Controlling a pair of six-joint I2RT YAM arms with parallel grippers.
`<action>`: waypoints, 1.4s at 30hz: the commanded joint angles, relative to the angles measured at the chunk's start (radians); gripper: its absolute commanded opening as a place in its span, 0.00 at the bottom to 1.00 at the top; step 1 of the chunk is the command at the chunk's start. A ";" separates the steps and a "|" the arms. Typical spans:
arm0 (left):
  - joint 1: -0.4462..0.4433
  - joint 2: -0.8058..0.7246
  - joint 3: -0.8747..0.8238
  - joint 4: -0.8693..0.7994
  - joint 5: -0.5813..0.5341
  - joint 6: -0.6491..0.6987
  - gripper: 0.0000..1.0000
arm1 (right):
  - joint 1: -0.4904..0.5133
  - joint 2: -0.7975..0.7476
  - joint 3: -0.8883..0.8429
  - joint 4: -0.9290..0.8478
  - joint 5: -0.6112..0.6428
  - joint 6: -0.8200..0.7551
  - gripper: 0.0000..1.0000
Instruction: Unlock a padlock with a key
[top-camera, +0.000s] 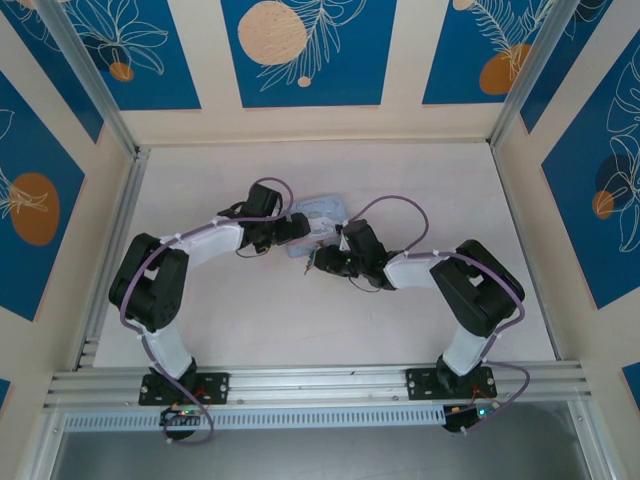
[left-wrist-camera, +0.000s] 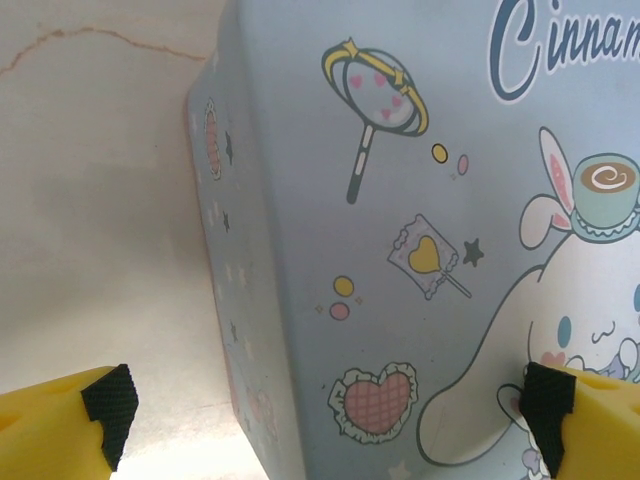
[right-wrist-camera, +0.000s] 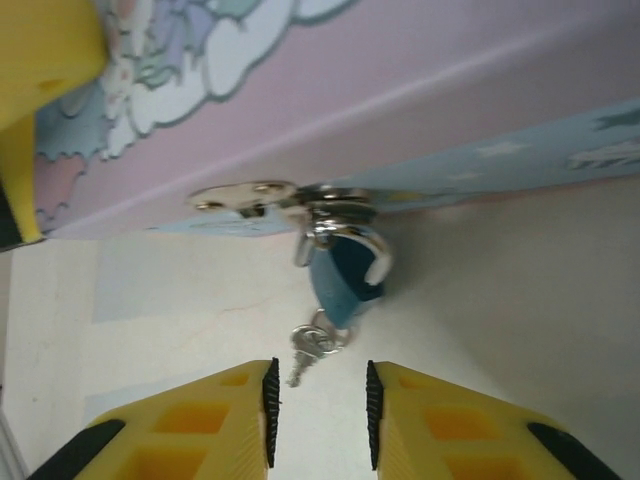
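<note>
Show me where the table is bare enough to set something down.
Bare: the far strip between the tin and the back wall; the near stretch between the two arms; the right side beyond the right arm. Crowded: the middle, where the left hand and right hand meet at the tin and padlock.

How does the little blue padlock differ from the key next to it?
The padlock is dark blue and chunky; the key is silvery and thinner. The padlock hangs from the clasp of the tin; the key sits at the padlock's other end, nearer the right gripper. Both are tiny beside the tin.
</note>
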 joint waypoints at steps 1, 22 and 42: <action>0.007 0.012 -0.035 -0.032 0.000 -0.010 1.00 | 0.013 0.037 -0.022 0.101 0.049 0.060 0.40; 0.008 0.008 -0.053 -0.014 0.010 -0.033 1.00 | 0.075 0.162 -0.003 0.173 0.204 0.134 0.31; 0.010 -0.016 -0.063 -0.004 0.022 -0.055 0.99 | 0.033 0.055 -0.102 0.138 0.176 0.076 0.00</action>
